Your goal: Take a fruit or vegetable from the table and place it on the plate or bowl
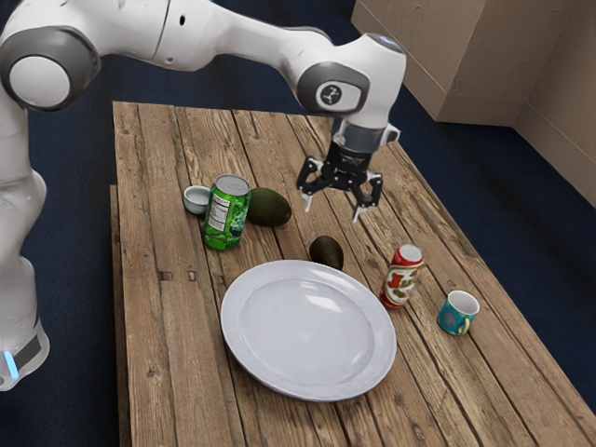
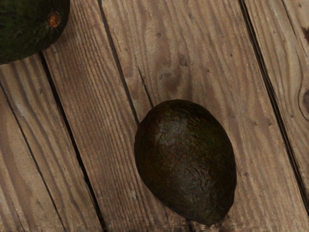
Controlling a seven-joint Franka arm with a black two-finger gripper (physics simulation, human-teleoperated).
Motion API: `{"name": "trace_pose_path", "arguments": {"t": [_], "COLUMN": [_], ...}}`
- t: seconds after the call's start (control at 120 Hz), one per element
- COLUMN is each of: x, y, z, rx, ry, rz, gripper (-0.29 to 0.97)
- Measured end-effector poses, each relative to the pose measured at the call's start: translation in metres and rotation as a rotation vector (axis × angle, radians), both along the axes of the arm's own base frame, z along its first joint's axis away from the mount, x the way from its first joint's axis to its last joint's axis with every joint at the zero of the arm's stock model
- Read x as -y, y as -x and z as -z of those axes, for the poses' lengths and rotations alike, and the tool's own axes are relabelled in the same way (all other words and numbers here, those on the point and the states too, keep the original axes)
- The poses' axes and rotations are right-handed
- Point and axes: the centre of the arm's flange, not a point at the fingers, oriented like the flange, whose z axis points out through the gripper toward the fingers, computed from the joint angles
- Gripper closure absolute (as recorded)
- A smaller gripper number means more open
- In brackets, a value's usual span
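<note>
Fingers [image 1: 306, 184] spread wide, apparently empty, above smaller avocado [image 1: 326, 251].

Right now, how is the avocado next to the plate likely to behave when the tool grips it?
The avocado looks egg-shaped and lies on its side, so a nudge may roll it toward the plate. Its pebbled skin probably grips well; it seems rigid.

Cardboard boxes [image 1: 484, 56] and blue carpet [image 1: 521, 233] suggest a storeroom.
</note>
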Motion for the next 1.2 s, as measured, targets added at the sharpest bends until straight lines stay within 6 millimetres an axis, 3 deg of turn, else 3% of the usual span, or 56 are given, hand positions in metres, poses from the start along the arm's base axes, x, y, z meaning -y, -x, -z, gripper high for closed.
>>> {"name": "trace_pose_path", "arguments": {"t": [0.15, 0.242, 0.533, 0.892, 1.2], "x": [-0.012, -0.021, -0.009, -0.002, -0.006], "y": [-0.003, -0.011, -0.025, -0.008, -0.011], "z": [0.003, 0.014, 0.036, 0.071, 0.076], "rx": [0.005, 0.000, 0.013, 0.007, 0.032], "ry": [-0.001, -0.008, 0.001, 0.050, 0.059], "rz": [-0.001, -0.008, 0.023, 0.033, 0.026], "gripper": [0.00, 0.00, 0.00, 0.00, 0.00]}}
